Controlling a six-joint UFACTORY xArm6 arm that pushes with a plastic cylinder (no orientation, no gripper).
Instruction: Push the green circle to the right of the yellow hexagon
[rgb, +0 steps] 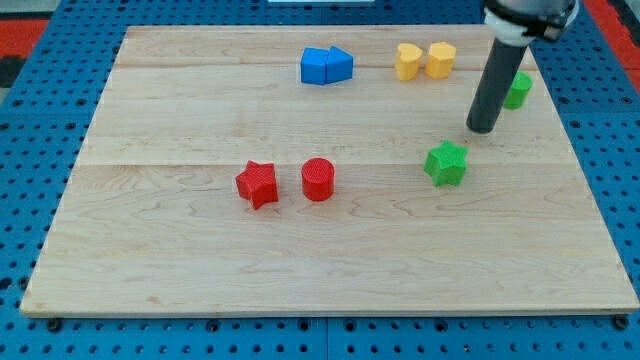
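The green circle sits near the board's far right edge, and we take it as our landmark. Only part of it shows, because our rod crosses in front of its left side. Our tip rests on the wood just below and to the left of the green circle, close to it; whether the rod touches the block we cannot tell from this angle. There is no pincer on this arm to be apart or together, only the plain rod, so nothing is clamped.

Well to the left of the green circle, and a little nearer the view's top, stands the yellow hexagon, with a yellow heart-like block touching or nearly touching its far side. The green circle already lies on the hexagon's right, though somewhat lower in the view and with a clear gap between them. We judge the task largely done in direction; what may be left is a short nudge up and leftward to bring the circle level with the hexagon and closer beside it.

Below and to the left of the green circle is a green star, just under our tip. Much farther left lie the blue blocks, two pieces pressed together, and farther still, lower down, the red cylinder and red star.

The rod leans slightly, its upper end toward the view's top right, where the arm's housing enters.
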